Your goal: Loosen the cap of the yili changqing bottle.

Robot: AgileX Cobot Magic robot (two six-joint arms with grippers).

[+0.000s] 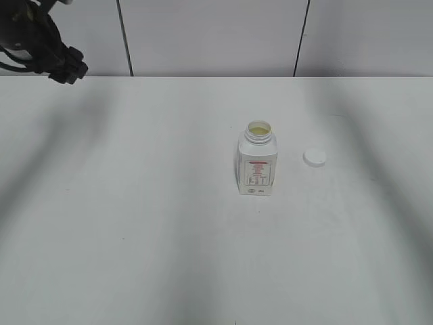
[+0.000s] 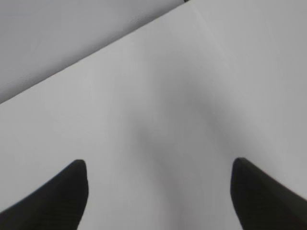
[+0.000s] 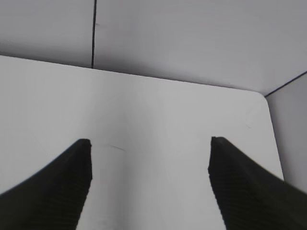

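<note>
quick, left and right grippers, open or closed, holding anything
left gripper: open, fingers wide apart, holding nothing.
right gripper: open, fingers wide apart, holding nothing.

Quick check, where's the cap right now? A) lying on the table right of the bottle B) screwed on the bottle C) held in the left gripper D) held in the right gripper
A: the cap lies flat on the table to the right of the bottle, whose neck is open; the left gripper and the right gripper are both open and empty.

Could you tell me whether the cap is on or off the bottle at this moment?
Off. The cap lies on the table right of the upright bottle, whose open neck shows yellowish contents.
</note>
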